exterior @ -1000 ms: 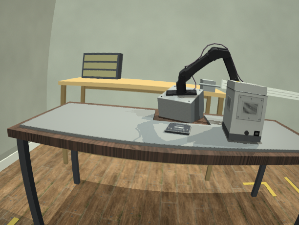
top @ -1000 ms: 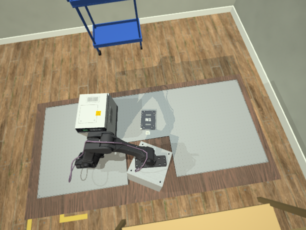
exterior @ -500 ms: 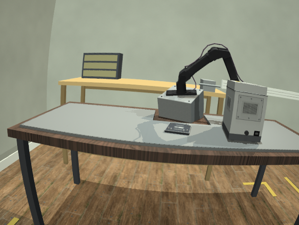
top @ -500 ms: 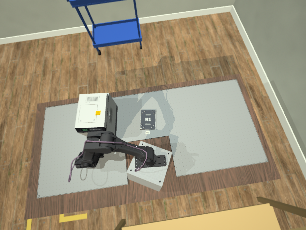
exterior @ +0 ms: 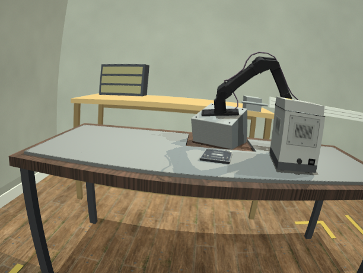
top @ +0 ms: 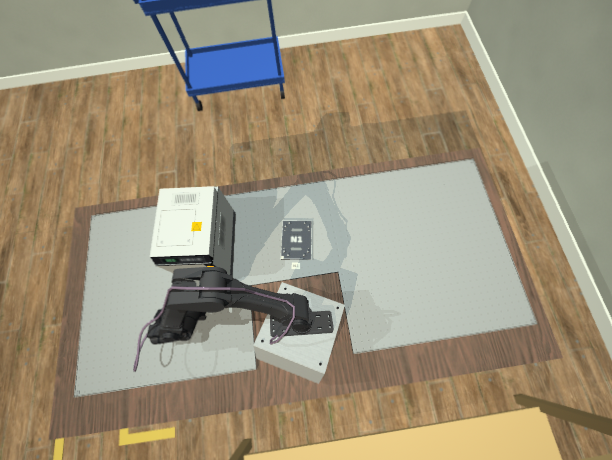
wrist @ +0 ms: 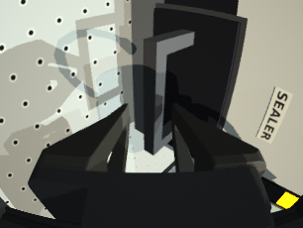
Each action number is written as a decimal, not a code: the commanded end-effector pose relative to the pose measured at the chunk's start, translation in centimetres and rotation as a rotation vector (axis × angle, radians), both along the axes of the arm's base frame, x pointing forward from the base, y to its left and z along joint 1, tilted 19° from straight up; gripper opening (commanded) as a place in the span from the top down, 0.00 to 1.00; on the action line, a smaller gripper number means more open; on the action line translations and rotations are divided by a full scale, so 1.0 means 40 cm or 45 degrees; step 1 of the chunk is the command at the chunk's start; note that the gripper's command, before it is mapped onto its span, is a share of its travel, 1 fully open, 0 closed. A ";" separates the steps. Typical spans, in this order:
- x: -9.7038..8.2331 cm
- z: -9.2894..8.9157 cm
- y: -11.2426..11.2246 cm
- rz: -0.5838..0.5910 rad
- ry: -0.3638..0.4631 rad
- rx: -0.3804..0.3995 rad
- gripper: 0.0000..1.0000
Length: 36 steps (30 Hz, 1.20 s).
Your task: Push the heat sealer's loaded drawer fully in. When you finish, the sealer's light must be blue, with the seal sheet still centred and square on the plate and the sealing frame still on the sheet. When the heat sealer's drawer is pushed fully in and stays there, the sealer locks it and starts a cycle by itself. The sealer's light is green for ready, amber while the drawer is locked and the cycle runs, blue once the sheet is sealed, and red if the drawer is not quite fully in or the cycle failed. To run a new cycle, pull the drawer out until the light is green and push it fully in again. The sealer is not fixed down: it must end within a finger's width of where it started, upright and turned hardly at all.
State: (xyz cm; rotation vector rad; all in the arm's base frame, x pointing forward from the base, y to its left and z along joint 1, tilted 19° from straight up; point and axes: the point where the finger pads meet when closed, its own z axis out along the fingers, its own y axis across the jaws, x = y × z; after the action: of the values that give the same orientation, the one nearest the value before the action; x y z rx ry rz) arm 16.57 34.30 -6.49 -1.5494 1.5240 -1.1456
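The white heat sealer (top: pixel 175 225) (exterior: pixel 296 133) (wrist: pixel 263 61) stands upright on the left part of the grey mat (top: pixel 425 240). My arm (top: pixel 240 295) (exterior: pixel 246 74) reaches from its base block over to the sealer's front face. In the wrist view my gripper (wrist: pixel 151 111) is partly open, its fingers either side of the grey handle (wrist: pixel 160 88) on the dark drawer front (wrist: pixel 204 42), close against the face marked SEALER. The plate, sheet and frame are hidden. A small green readout (top: pixel 170 260) shows on the front strip; a yellow patch (wrist: pixel 286 200) sits at the wrist view's edge.
A dark plate marked N1 (top: pixel 296 240) (exterior: pixel 216 155) lies flat on the mat right of the sealer. The arm's white base block (top: pixel 295 350) (exterior: pixel 219 130) sits in a cut-out of the mat. A blue cart (top: pixel 235 65) stands on the floor behind the table.
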 end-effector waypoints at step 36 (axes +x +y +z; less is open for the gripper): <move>-0.151 0.067 0.036 0.005 -0.005 0.029 0.70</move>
State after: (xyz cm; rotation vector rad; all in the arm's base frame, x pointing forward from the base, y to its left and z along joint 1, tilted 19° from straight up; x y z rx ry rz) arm 11.69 34.91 -4.57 -1.5502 1.5281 -1.1464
